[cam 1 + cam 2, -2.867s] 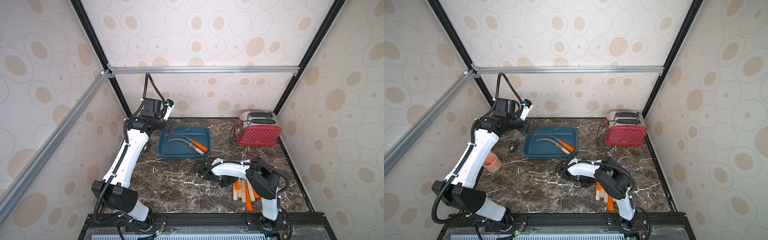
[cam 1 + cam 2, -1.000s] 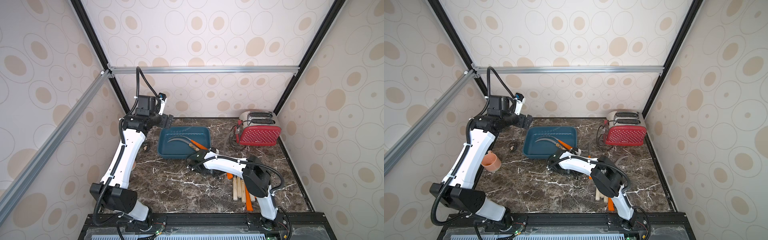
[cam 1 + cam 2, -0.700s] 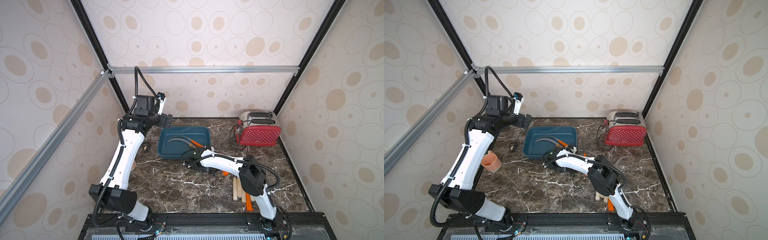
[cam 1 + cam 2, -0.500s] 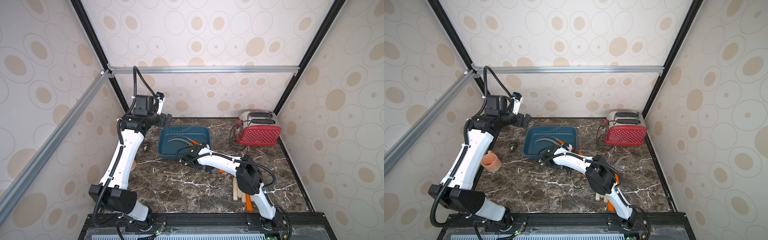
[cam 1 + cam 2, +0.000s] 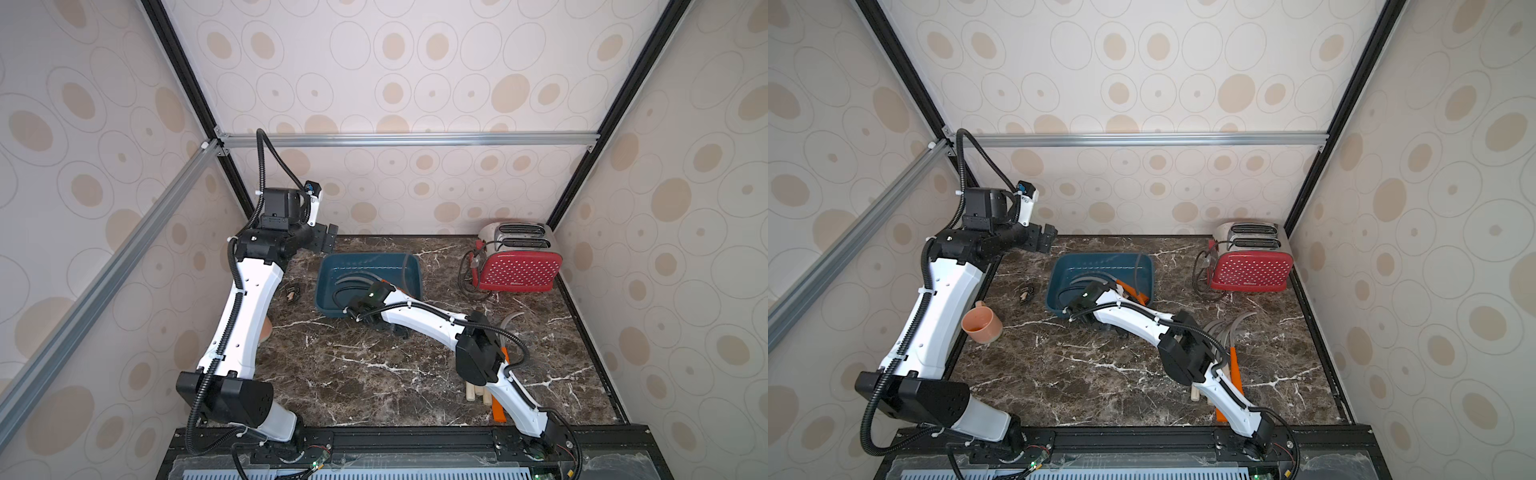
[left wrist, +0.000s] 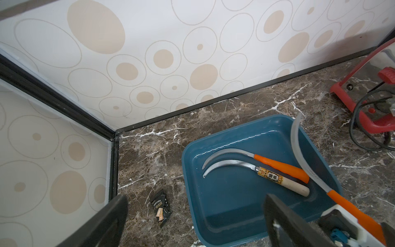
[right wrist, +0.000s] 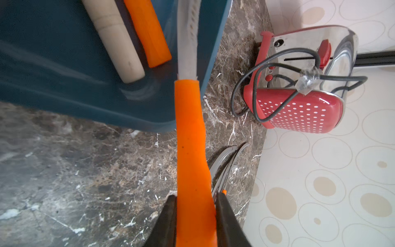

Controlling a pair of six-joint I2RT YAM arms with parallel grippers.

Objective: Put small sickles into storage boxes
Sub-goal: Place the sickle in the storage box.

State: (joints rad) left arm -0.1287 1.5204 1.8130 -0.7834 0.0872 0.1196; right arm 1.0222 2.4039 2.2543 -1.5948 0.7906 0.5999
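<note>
Over the near right corner of the teal tray (image 5: 1100,259), at the middle of both top views, the right claw (image 7: 195,195) is clamping the orange handle of the held sickle (image 7: 189,139), its jaws pressing against both sides of the handle. The handle is crossing the tray's near rim and the grey blade is running along the right-hand wall toward the back rim, so the tool is hanging more over the edge than over the floor. Placing looks like the step in hand. Doing it well probably means sliding the claw a little toward the left of the picture before lowering, so that neither blade tip nor handle is catching the flared rim. Two stored sickles (image 6: 280,167), one orange-handled and one wooden, are lying side by side just beside the held one, and setting down next to them rather than across them would likely be steadier. The jaws should be parting only once the blade is resting. The left claw (image 6: 195,198) is hanging spread and empty just beyond the tray's back left corner. The loose sickles (image 5: 1225,332) are lying on the worktop (image 5: 353,374) at the lower right, by the right arm's elbow.
</note>
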